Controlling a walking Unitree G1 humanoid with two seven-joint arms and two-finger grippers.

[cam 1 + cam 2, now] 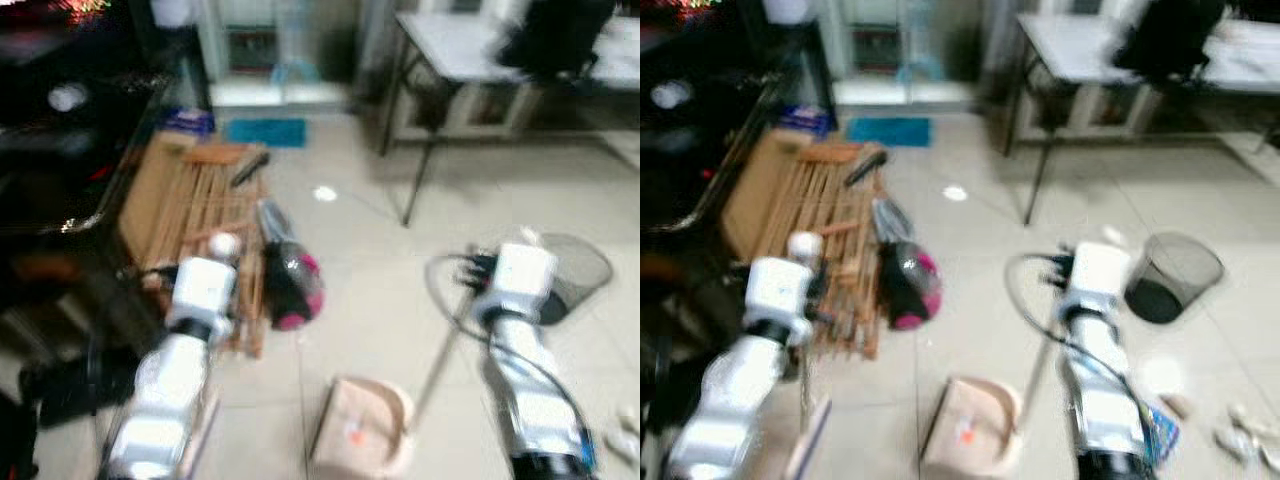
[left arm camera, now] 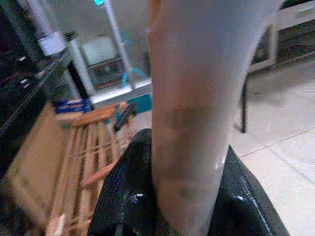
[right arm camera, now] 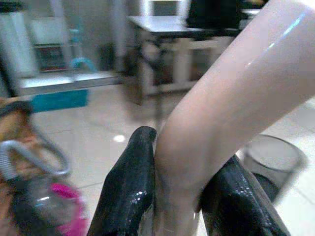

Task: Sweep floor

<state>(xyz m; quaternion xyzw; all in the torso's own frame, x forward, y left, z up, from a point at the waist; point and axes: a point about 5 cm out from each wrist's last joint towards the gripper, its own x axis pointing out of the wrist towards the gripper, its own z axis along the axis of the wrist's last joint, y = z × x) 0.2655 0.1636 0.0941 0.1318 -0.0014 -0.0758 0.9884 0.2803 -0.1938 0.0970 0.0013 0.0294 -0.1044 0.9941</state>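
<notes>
My left gripper (image 2: 182, 147) is shut on a thick pale broom handle (image 2: 197, 73) that stands upright; its white top end (image 1: 222, 243) shows above my left wrist. My right gripper (image 3: 187, 147) is shut on a pale pink dustpan handle (image 3: 231, 88). From that hand a thin pole (image 1: 440, 365) slants down to the beige dustpan (image 1: 362, 428), which rests on the tiled floor between my arms. A small white glare of light shows on the tiles further ahead. The eye views are blurred.
A wooden rack (image 1: 200, 210) lies flat on the left with a black and pink handheld vacuum (image 1: 290, 280) beside it. A wire waste bin (image 1: 1175, 275) stands right of my right arm. A table (image 1: 470, 50) stands behind, dark furniture (image 1: 60, 120) on the left, and litter (image 1: 1240, 425) lies at the right.
</notes>
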